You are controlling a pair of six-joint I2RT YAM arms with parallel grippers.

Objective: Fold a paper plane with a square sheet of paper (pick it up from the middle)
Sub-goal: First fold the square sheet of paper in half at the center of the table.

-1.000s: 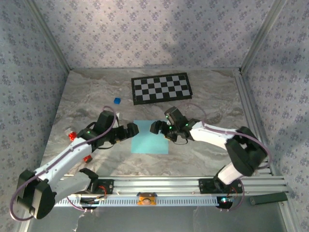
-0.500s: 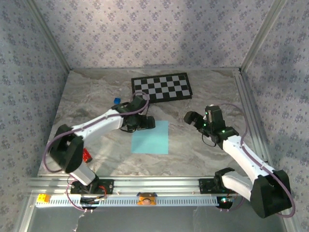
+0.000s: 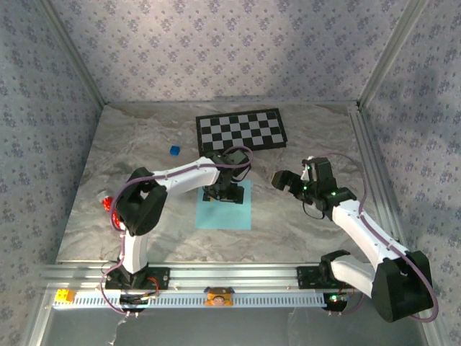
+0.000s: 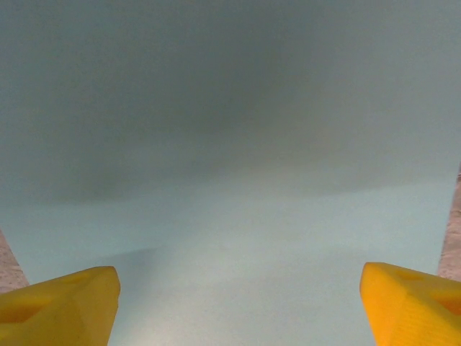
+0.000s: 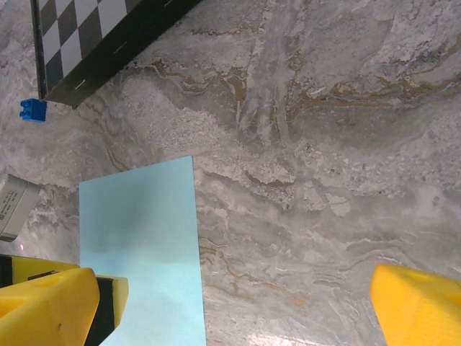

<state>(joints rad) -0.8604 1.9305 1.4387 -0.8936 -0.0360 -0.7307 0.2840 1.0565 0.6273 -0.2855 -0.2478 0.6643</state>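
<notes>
My left gripper (image 3: 223, 194) points down in the middle of the top view. It is over the upper part of the square sheet of paper (image 3: 227, 216). The paper lies flat on the table (image 3: 310, 137), just below the checkerboard (image 3: 240, 131) in that view. I see no fold in it, so I think the folding is not begun.

In my left wrist view, my yellow fingers (image 4: 65, 306) sit in the two bottom corners, far apart. Light-blue paper lies between them. This hand is spread wide and holds nothing. I think it is wide so both fingers can land on the paper and pinch up a little bump in the middle. I cannot tell if the tips touch the paper yet.

My right gripper (image 3: 282, 179) hangs to the right of the paper in the top view, over bare table. It is spread wide too, and it is empty. I think it hangs off to the side so it does not bump my other hand, but is near enough to help.

The tiny blue cube (image 3: 173, 150) is up and to the left, well apart from the paper.

The paper is thin. A hard pinch could crumple it or make it slide.
</notes>
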